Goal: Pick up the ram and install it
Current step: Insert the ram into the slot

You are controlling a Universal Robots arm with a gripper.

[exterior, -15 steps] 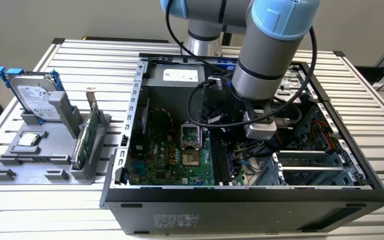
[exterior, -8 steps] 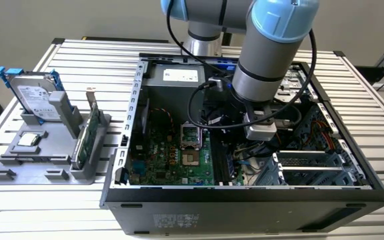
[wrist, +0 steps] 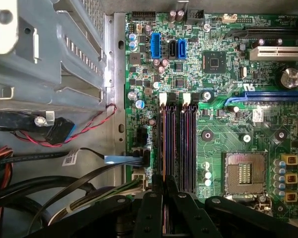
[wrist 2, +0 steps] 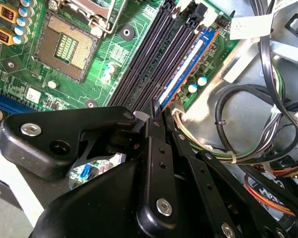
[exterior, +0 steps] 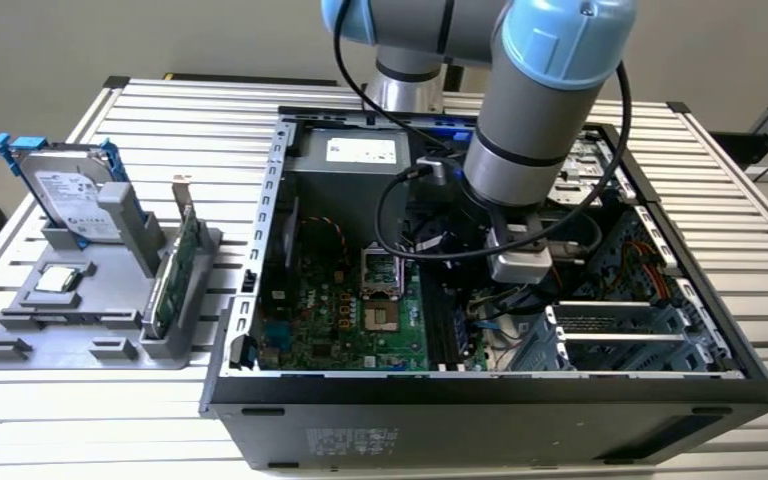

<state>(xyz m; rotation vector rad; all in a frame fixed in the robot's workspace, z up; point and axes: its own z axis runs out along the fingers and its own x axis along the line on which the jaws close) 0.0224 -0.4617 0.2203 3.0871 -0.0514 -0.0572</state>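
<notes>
Ram [wrist 2: 188,67] sits edge-on in the outermost motherboard slot, blue label showing, long axis running along the slot row w/ the empty slots [wrist 2: 149,54] beside it. Tool [wrist 2: 156,116] is right over its near end, fingers pinched together; looks clenched on the stick's top edge, contact itself partly hidden. Arm reaches down into the open PC case [exterior: 244,300] on the worktop [exterior: 157,100].

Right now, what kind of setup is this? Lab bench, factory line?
Likely a lab test bench for robotic PC assembly. An open computer case lies on a slatted aluminium table, motherboard exposed. Beside it a grey fixture stands parts upright, including a hard drive. The arm reaches into the case.
</notes>
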